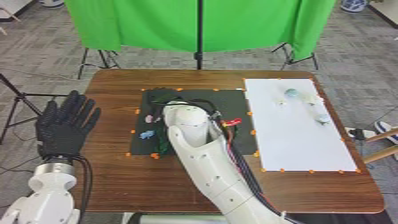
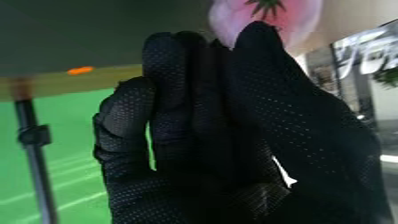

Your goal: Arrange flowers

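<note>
Pink flower (image 2: 300,21) at the fingertips, its grip unproven.
The right hand (image 2: 200,170) has its fingers (image 2: 167,75) almost straight and pressed close together, the thumb (image 2: 289,95) alongside; the bloom sits just beyond their tips, partly behind the thumb's end, green base showing. The view is too dark between the digits to say whether they touch it, so I won't call it held. If they don't, closing now could nudge the flower away, as only the tips are near it; if they do, so shallow a contact could let it twist or drop. A low sweep might also drag the blue flower (image 1: 147,134) on the dark mat (image 1: 197,97), near that arm. The left hand (image 1: 62,132), fingers straight and slightly spread, lies well apart, little threat.
</note>
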Available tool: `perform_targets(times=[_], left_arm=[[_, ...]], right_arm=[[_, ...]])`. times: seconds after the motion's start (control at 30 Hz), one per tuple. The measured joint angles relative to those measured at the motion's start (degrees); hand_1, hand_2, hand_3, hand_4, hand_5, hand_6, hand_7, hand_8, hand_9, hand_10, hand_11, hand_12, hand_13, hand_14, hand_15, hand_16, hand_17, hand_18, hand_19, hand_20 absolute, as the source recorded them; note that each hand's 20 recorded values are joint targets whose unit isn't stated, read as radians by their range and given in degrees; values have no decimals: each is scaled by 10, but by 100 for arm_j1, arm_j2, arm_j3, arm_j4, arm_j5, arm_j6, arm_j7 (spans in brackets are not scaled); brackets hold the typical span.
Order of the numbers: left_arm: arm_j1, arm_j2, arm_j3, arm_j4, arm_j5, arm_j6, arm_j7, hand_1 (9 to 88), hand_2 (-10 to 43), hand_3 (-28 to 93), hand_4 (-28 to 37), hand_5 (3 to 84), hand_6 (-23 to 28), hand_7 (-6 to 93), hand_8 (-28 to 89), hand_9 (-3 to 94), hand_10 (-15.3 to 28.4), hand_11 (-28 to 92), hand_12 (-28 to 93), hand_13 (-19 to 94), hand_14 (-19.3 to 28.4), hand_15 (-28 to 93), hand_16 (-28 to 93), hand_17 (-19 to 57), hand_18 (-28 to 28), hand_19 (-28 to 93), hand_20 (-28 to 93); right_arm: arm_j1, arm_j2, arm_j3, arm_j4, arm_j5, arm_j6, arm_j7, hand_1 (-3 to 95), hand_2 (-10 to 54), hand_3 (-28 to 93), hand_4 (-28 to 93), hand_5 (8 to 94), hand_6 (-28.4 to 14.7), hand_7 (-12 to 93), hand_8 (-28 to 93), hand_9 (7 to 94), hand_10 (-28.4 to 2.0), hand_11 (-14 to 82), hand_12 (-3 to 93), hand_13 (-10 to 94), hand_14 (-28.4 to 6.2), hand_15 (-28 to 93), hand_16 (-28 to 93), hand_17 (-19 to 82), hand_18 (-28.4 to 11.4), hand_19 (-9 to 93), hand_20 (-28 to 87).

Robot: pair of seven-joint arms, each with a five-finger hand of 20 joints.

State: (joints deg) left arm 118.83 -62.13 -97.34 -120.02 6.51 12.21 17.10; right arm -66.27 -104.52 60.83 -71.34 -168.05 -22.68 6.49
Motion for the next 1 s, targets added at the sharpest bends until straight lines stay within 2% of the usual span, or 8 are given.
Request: perform_targets(times=[0.1,0.23,0.47,0.7,0.8,0.83,1.0], left_arm=[[3,0,0,0,5,0,-18,300,145,734,-282,487,90,167,-86,407,151,256,145,308,153,432,-48,-43,149,346,184],[10,-6,0,0,10,1,-90,300,144,735,-282,487,90,167,-86,407,151,256,145,308,153,432,-48,-43,149,346,183],[13,-18,-7,1,16,1,-173,299,143,735,-281,486,90,168,-86,407,151,256,145,309,152,431,-48,-43,149,346,183],[13,-51,-7,2,16,2,-232,299,143,733,-281,486,89,168,-86,409,151,257,145,309,152,431,-47,-42,149,345,182],[30,-130,-41,0,27,7,-314,298,141,734,-280,486,90,167,-86,409,151,256,144,309,153,431,-47,-42,149,345,182],[45,-171,-69,-4,38,9,-357,299,141,734,-281,486,90,166,-86,409,151,256,144,310,153,430,-47,-42,149,344,181],[186,-370,-206,-53,94,11,-487,300,141,732,-282,485,90,165,-85,408,151,253,144,310,152,428,-47,-41,149,343,181]], right_arm=[[12,16,-24,2,0,85,190,606,-95,690,-283,618,-41,212,-44,633,-169,200,203,592,-102,505,403,337,-239,869,413],[45,123,-184,-46,2,91,495,597,-95,697,-283,609,-41,210,-116,624,-172,202,192,591,-105,510,398,336,-242,873,410],[77,448,-531,-381,6,-15,720,579,-95,709,-283,598,-48,206,-121,619,-176,202,189,587,-115,520,390,334,-247,875,408],[90,624,-701,-669,255,-170,819,516,-95,756,-282,589,-55,194,-117,608,-188,192,186,575,-145,545,336,330,-253,874,396],[75,687,-671,-838,667,-162,943,491,-95,775,-280,574,-62,181,-111,587,-197,186,184,560,-164,558,285,324,-257,872,389],[52,710,-618,-942,887,-150,1031,488,-95,776,-274,570,-64,174,-105,582,-199,183,183,554,-166,573,248,321,-258,871,386],[-132,972,-107,-1739,1924,168,1543,473,-95,773,-265,570,-65,175,-106,575,-202,181,183,535,-167,557,226,302,-250,827,361]])
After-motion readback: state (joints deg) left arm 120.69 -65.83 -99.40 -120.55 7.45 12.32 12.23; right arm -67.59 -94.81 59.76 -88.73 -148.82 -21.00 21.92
